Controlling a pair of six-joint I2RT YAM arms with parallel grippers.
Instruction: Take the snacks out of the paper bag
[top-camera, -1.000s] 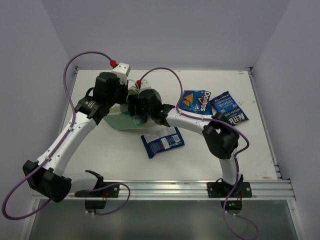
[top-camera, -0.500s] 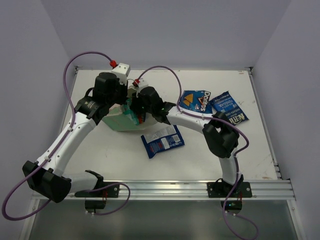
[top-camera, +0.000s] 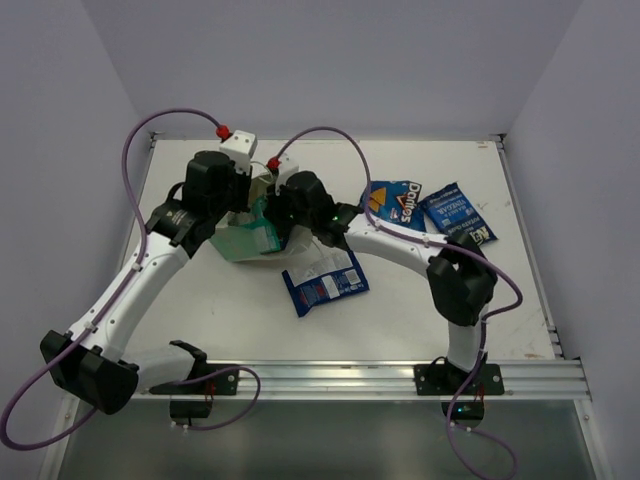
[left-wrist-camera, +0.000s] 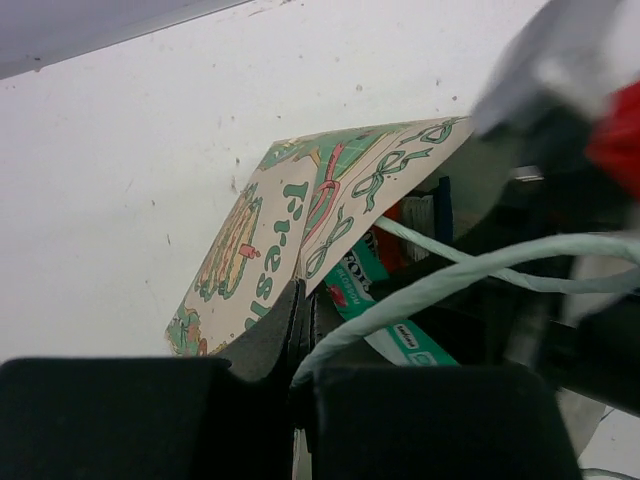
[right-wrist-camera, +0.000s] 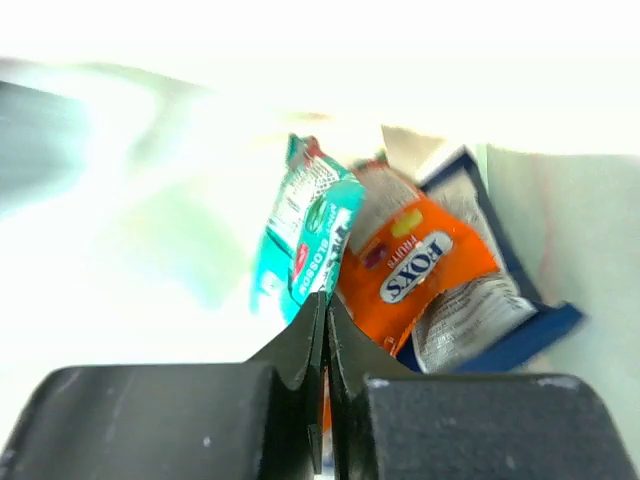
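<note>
Left gripper (left-wrist-camera: 300, 318) is clenched on the edge of the paper bag (top-camera: 243, 240), pinching its stiff printed panel; the bag lies tilted on the white table (top-camera: 400, 320), left of centre, with mint-green outside, cream inside and an open, boxy shape. Two thin twisted string handles (left-wrist-camera: 450, 272) loop across the left wrist view. Right gripper (right-wrist-camera: 325, 310) sits at the bag mouth just right of the left one, fingers pressed together on the lower edge of the teal packet (right-wrist-camera: 310, 235), a crinkly glossy foil pouch. Touching it on the right is the orange packet (right-wrist-camera: 420, 265), and behind that a blue-and-white packet in the bag (right-wrist-camera: 480, 310); that makes three packets at the bag. Out on the table are three more flat foil packets: a blue-and-white packet on the table (top-camera: 325, 282) just in front of the bag, then the dark blue Doritos (top-camera: 392, 203) and the blue chip bag (top-camera: 458, 220) side by side, far right, well apart from both grippers.
</note>
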